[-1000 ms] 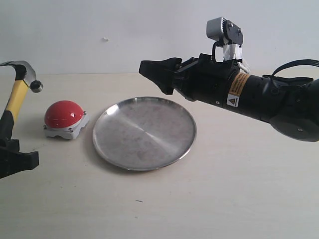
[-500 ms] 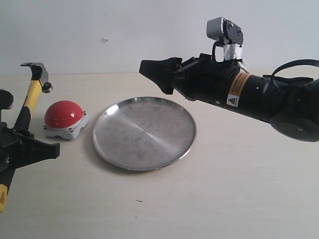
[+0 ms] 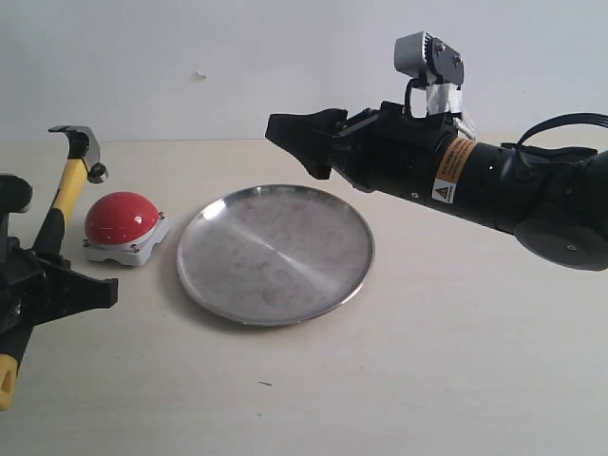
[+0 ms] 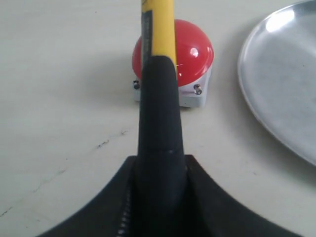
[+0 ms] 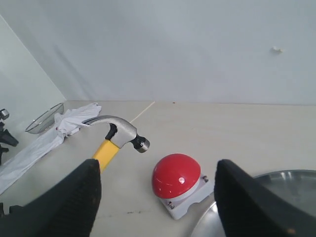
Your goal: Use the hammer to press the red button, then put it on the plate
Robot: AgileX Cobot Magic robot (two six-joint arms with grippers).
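My left gripper (image 3: 43, 275) (image 4: 160, 165) is shut on the black grip of the hammer (image 3: 68, 185) (image 4: 159, 113). The yellow handle slants up to the steel head (image 5: 121, 131), which hangs just above and to the left of the red button (image 3: 121, 217) (image 4: 193, 49) (image 5: 177, 175) without touching it. The button sits on its grey base left of the steel plate (image 3: 275, 252) (image 4: 286, 84) (image 5: 291, 178). My right gripper (image 3: 306, 141) (image 5: 157, 169) hovers open over the plate's far rim, holding nothing and facing the button.
A white cloth (image 5: 66, 126) and a shallow bowl (image 5: 43, 118) lie far to the left beyond the hammer. A pale wall closes the back of the table. The right arm's thick body (image 3: 494, 185) spans the air at the right.
The left gripper has come in from the left edge with the hammer. The hammer head has moved right and slightly down, closer to the button. The right arm is still.
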